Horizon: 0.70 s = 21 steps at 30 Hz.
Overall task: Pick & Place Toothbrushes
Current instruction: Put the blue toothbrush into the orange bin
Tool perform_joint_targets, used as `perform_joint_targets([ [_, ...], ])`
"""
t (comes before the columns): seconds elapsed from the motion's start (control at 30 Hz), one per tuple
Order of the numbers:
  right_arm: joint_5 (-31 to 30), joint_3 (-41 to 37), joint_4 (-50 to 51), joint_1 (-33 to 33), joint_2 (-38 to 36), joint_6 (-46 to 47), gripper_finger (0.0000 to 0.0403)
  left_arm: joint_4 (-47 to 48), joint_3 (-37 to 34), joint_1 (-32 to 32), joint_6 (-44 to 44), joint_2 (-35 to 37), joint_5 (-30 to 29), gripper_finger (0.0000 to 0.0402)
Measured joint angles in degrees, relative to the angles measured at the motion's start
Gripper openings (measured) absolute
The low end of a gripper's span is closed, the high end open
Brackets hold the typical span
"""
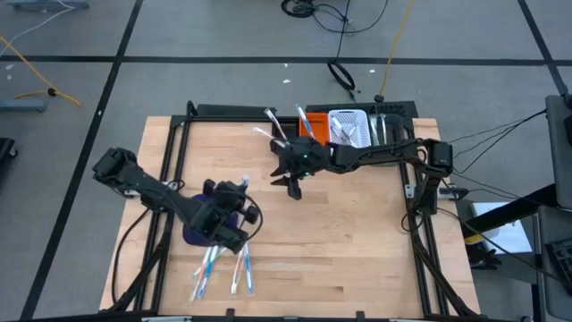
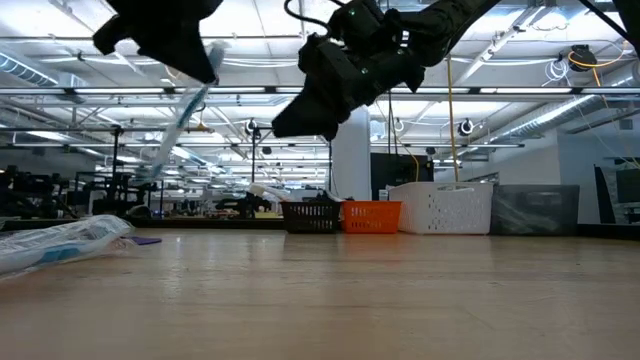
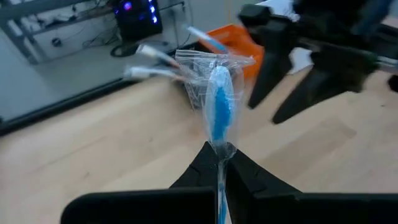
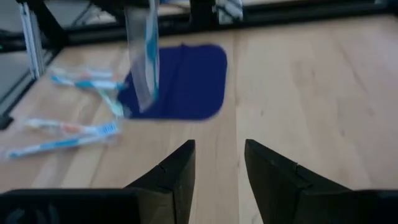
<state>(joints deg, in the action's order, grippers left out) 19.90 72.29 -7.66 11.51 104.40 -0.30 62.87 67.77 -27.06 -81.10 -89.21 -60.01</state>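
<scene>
Clear plastic wrapping is showing around the toothbrush [image 3: 217,106] in the left wrist view, its blue head pointing up from between the pinching fingers [image 3: 202,168] of the left gripper [image 1: 234,201]; the high view is hiding this brush under the arm. Left arm is reaching in from the tabletop's [image 1: 357,241] left edge, wrist raised over the dark blue mat [image 4: 186,81]. Low view is showing the same wrapped brush hanging tilted in the air, well above the wood. Right arm is stretching across from the right side, elbow bent, right gripper [image 1: 293,183] pointing mostly sideways near the middle with fingers [image 4: 177,171] spread and holding nothing. Right wrist view is showing about four loose toothbrushes [image 4: 81,134] lying on the wood beside the mat; the high view is showing roughly the same cluster near the front edge. Four bins are sitting at the far edge: black bin [image 2: 310,215], orange bin [image 2: 372,216], white bin [image 2: 445,207], dark grey bin. At least two brushes are sticking out of the bins [image 1: 279,125].
</scene>
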Motion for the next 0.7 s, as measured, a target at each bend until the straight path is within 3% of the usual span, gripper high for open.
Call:
perform_joint_targets([
  [0.3,7.35,0.00,-6.69,-0.74,0.00,1.16,0.0130,-18.49,0.00,3.91,24.49,1.17,-0.90,0.0001],
  [0.5,7.66,-2.14,-10.87,-1.52,0.02,0.67,0.0130,-26.14,0.04,6.65,36.24,4.15,-1.02,0.0000],
  [0.7,8.90,-7.04,-24.46,-1.51,0.02,2.76,0.0130,-35.02,0.05,8.66,47.04,5.48,0.87,0.0000],
])
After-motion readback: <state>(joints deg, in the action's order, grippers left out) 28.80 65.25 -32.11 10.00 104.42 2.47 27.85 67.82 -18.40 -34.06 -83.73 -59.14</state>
